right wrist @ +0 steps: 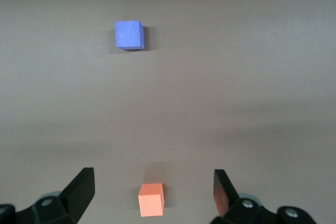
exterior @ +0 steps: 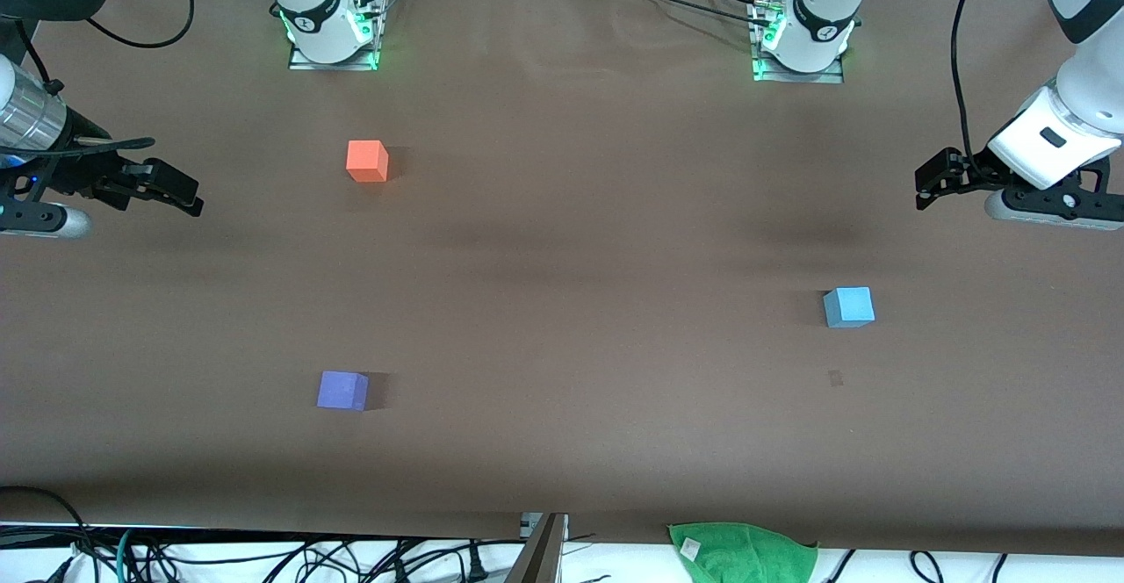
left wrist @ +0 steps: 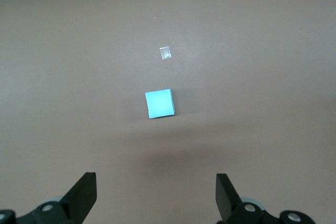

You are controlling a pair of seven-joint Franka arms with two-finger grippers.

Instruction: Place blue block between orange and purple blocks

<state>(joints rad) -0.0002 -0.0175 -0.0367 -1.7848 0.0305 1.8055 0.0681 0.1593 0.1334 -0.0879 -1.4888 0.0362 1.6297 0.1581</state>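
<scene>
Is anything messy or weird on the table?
Nothing is spilled or broken. The orange block, purple block and blue block sit flat and apart. One small oddity: a tiny scrap like clear tape lies on the table, just nearer the front camera than the blue block.

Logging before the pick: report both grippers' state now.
Left gripper: open, empty, above the table near the blue block.
Right gripper: open, empty.
</scene>
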